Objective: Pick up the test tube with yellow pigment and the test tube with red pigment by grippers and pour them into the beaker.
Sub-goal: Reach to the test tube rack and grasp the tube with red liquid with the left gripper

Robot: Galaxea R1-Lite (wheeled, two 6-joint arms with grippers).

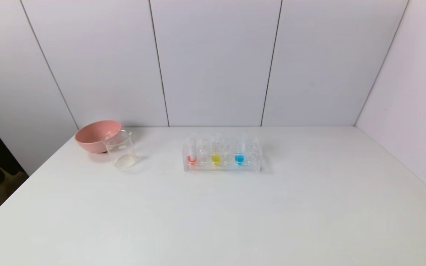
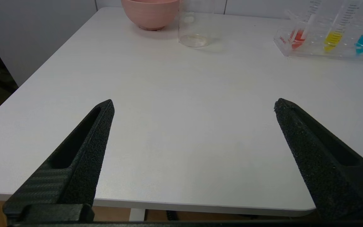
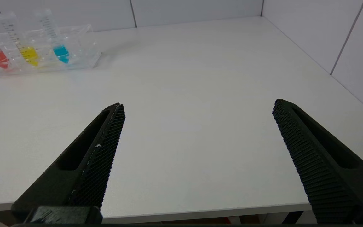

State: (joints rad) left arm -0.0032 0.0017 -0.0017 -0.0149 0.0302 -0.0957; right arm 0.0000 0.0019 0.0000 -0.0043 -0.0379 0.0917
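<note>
White table (image 1: 235, 214) fills the scene. Pink bowl (image 1: 96, 136) far left, w/ the beaker (image 1: 121, 149) upright just beside it, nearer & to its right. Clear rack (image 1: 222, 162) mid-table, long axis left-right. In it, L to R: test tube with red pigment (image 1: 192, 150), test tube with yellow pigment (image 1: 215, 150), blue tube (image 1: 239, 150), all roughly upright, tips down. Left gripper (image 2: 194, 105) & right gripper (image 3: 197, 105) at near table edge, both spread wide, holding nothing.

white table (image 1: 213, 214) with pink bowl (image 1: 96, 135), beaker (image 1: 121, 149), tube rack (image 1: 222, 157)
</note>
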